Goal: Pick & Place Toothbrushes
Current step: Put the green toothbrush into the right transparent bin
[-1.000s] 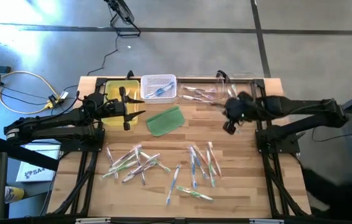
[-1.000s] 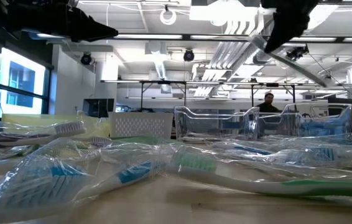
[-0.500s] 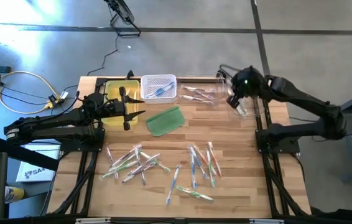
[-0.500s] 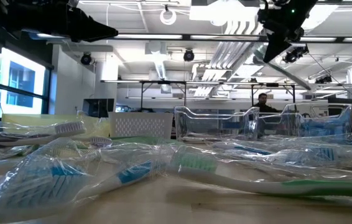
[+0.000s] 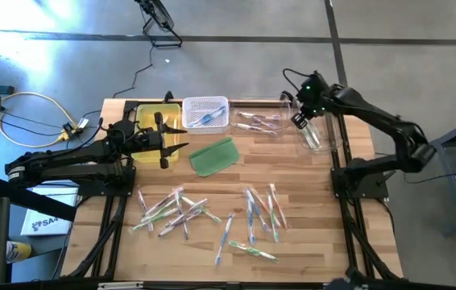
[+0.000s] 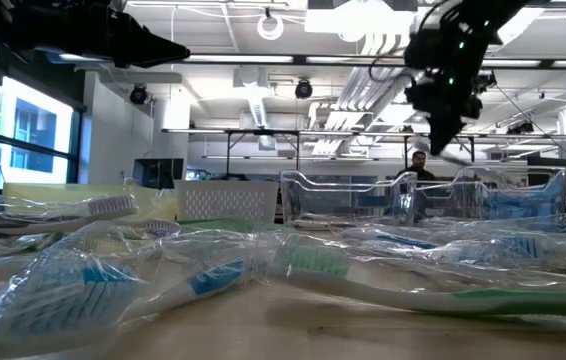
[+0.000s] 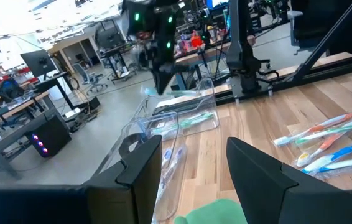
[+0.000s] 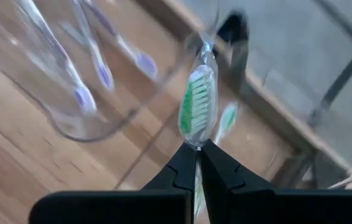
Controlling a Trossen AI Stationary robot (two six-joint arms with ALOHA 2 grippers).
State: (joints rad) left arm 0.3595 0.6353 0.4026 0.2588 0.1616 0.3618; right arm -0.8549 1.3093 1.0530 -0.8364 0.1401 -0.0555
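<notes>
Over the far right corner of the bench: the right tool (image 5: 301, 119) hangs above a clear tray (image 5: 322, 138), jaws clenched on a wrapped toothbrush (image 8: 196, 111) with green and white bristles.

Grip: the right wrist view shows both fingertips pinched on the brush just below its head, the head standing out beyond the tips; how the rest of the handle runs behind the fingers cannot be told.

Key relation: the clear tray lies directly under and just beyond the right tool, so the coming move looks like a short drop rather than a reach. A neighbouring clear tray (image 5: 258, 121), beside the tool toward the bench's middle, already holds purple-headed brushes.

Left tool: the left tool (image 5: 163, 138) waits with its jaws apart and nothing between them, over the yellow tray (image 5: 149, 113) at the far left; a white basket (image 5: 205, 113) and a flat green pad (image 5: 213, 156) sit just beside it.

Remaining stock: loose toothbrushes (image 5: 252, 217) lie scattered on the near half of the bench (image 5: 317, 209), well apart from both tools, most with their long axes running roughly near-to-far or slanting. One cluster (image 5: 172, 211) lies nearer the left tool, the other nearer the right.

Judgement: the right arm is plainly the one placed to finish this delivery.
</notes>
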